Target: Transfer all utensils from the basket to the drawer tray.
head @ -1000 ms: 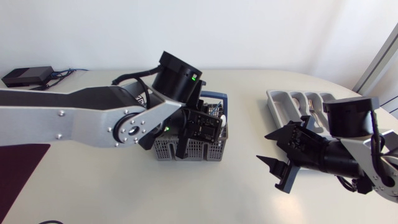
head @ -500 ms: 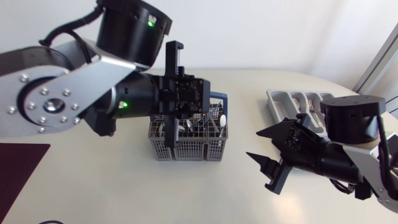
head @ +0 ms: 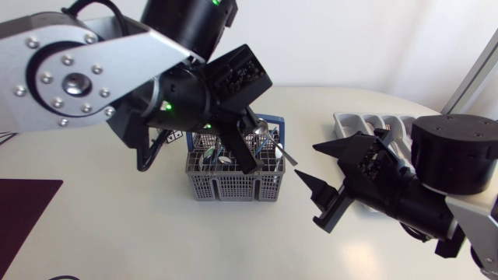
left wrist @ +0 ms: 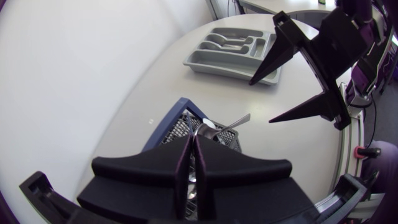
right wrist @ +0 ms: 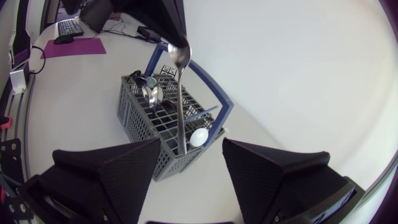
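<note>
A grey cutlery basket (head: 233,187) with a blue rim stands mid-table and holds several utensils. Above its right side my left gripper (head: 250,140) is shut on a metal spoon (head: 276,146) near its bowl, the handle slanting out to the right. My right gripper (head: 305,162) stands open just right of the basket, its fingertips on either side of the handle's end without touching it. In the right wrist view the spoon (right wrist: 181,99) hangs from the left gripper (right wrist: 168,25) down between my open right gripper (right wrist: 191,143). The grey drawer tray (head: 346,124) lies at the back right.
The tray (left wrist: 230,59) holds a few spoons, and a fork (head: 387,132) shows in one slot. A white-tipped utensil (right wrist: 199,137) stands in the basket (right wrist: 140,124). A dark purple mat (head: 23,202) lies at the table's left edge.
My left arm has lifted the spoon out of the basket and tilted its handle to the right. My right gripper has moved left toward the handle, still open.
</note>
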`<action>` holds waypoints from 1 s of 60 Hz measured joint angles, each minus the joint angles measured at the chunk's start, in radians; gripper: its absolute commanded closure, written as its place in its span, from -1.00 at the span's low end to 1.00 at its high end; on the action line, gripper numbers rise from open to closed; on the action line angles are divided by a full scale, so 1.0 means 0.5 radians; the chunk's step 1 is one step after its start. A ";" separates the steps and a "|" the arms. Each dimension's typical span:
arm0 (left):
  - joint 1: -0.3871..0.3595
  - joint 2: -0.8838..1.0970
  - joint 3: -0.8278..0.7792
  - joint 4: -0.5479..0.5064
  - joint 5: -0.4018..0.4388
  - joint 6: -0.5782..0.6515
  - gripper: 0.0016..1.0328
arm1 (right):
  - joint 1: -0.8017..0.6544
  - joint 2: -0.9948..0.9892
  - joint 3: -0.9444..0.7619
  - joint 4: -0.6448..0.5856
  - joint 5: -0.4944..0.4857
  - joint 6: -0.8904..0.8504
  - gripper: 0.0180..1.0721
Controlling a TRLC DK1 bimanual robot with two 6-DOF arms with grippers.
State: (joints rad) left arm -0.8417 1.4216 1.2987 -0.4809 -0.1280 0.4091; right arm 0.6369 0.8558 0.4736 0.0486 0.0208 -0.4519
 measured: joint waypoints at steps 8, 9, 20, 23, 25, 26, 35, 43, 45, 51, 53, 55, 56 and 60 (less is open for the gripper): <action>0.000 0.101 0.050 -0.105 0.111 -0.272 0.93 | 0.121 0.021 0.000 0.118 0.177 -0.001 -0.36; 0.000 0.109 0.059 -0.111 0.117 -0.300 0.93 | 0.137 0.031 0.000 0.132 0.197 -0.001 -0.33; 0.023 0.219 0.226 -0.222 0.231 -0.498 0.93 | 0.259 0.191 0.010 0.237 0.326 -0.010 -0.01; 0.040 0.240 0.267 -0.253 0.266 -0.522 0.93 | 0.279 0.240 0.012 0.281 0.352 -0.026 0.10; 0.049 0.251 0.289 -0.269 0.288 -0.542 0.93 | 0.291 0.275 0.016 0.318 0.378 -0.040 0.16; 0.053 0.256 0.297 -0.275 0.294 -0.546 0.93 | 0.297 0.290 0.018 0.333 0.391 -0.049 0.19; 0.064 0.274 0.314 -0.318 0.327 -0.572 0.93 | 0.347 0.423 0.039 0.470 0.516 -0.137 0.48; 0.064 0.301 0.326 -0.348 0.353 -0.573 0.93 | 0.360 0.498 0.058 0.517 0.575 -0.192 0.74; 0.064 0.307 0.326 -0.351 0.353 -0.573 0.93 | 0.362 0.509 0.060 0.526 0.583 -0.201 0.76; 0.064 0.318 0.326 -0.352 0.353 -0.573 0.93 | 0.362 0.534 0.075 0.533 0.596 -0.222 0.88; 0.064 0.319 0.327 -0.351 0.353 -0.573 0.93 | 0.363 0.542 0.077 0.533 0.596 -0.234 0.89; 0.068 0.319 0.330 -0.352 0.353 -0.573 0.91 | 0.363 0.548 0.078 0.533 0.596 -0.237 0.89; 0.068 0.319 0.330 -0.352 0.354 -0.573 0.89 | 0.363 0.549 0.079 0.533 0.597 -0.238 0.89; 0.070 0.319 0.333 -0.353 0.353 -0.584 0.75 | 0.362 0.554 0.082 0.532 0.597 -0.243 0.89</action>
State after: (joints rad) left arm -0.8066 1.5810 1.4654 -0.6575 0.0486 0.1169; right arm 0.8181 1.1328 0.5144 0.3145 0.3191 -0.5732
